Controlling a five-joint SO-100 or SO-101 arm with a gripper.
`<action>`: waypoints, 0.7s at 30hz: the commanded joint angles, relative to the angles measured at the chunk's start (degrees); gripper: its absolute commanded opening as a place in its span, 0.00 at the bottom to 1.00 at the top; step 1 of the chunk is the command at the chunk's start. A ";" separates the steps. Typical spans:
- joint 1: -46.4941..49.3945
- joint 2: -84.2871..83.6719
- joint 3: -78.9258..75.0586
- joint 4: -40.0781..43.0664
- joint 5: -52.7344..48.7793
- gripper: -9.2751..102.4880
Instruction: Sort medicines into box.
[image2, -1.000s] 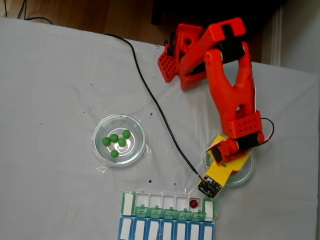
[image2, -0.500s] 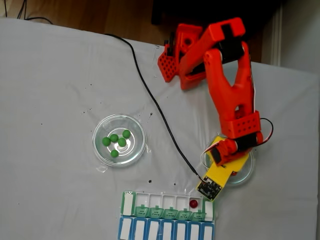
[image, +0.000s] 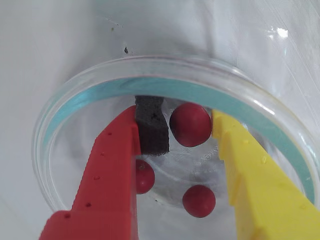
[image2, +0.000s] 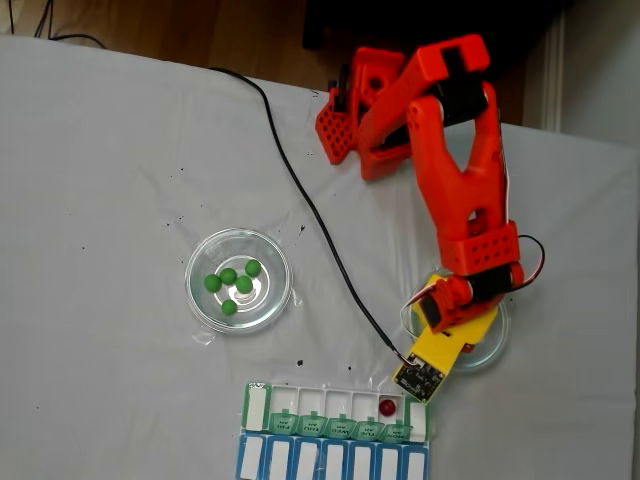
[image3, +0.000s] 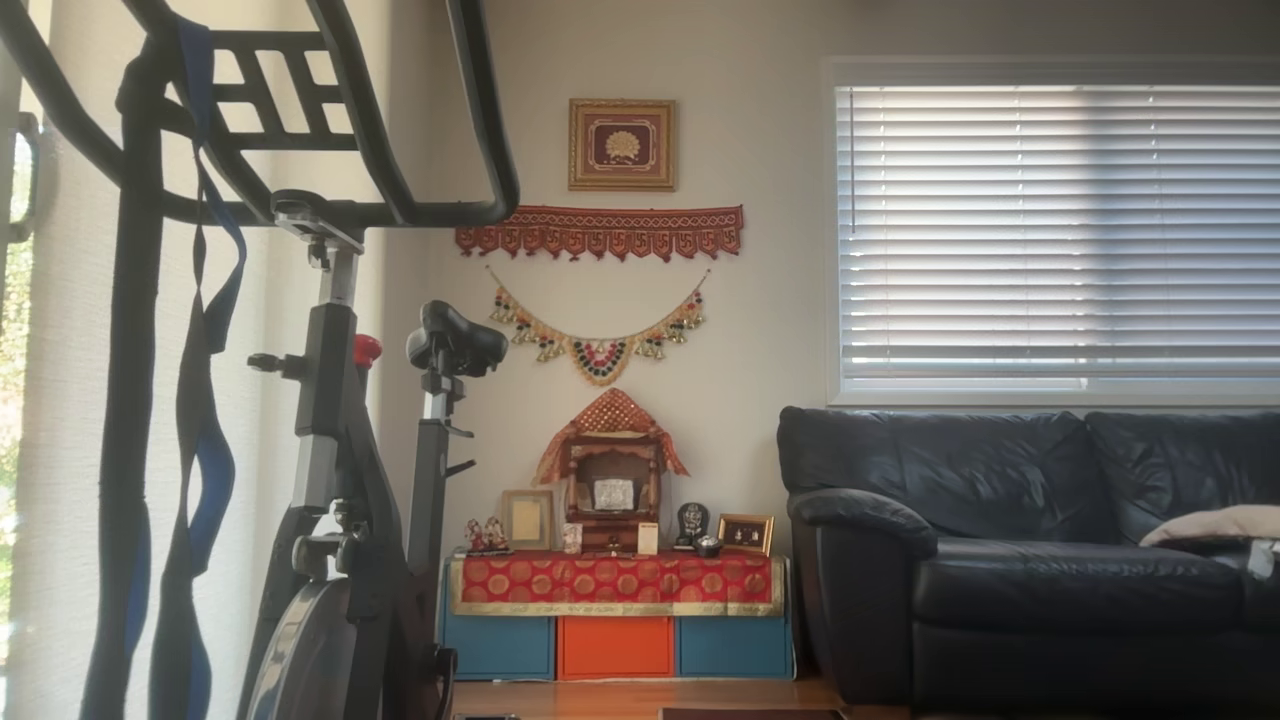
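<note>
A: Glass, clear, round: the dish under the wrist camera, teal ring round its rim. Why does the arm sit in it?

B: Stock of dark red medicines lies there. Wrist view, nearest first: one red ball at 6 o'clock, loose; another red ball at 8 o'clock, half hidden behind the red finger; a third red ball near centre, between the fingers. Judged the item being picked.

A: State of the gripper?

B: Part open, straddling that third ball. The black foam pad on the red finger is just beside it at 9 o'clock; the yellow finger meets it or nearly so at 3 o'clock. Contact cannot be told; no grip is made out.

A: Farther off?

B: Fixed view: the pill box at 6 o'clock on the table, one red ball in a compartment near its right end. A second dish at 9 o'clock holds five green balls, kept apart by colour. Most sorting remains, by this count.
</note>
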 joint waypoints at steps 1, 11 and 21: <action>0.26 0.26 -0.26 -0.88 -0.53 0.22; 0.18 0.26 -0.44 -1.32 0.09 0.16; 0.35 0.53 -0.70 -1.49 0.26 0.10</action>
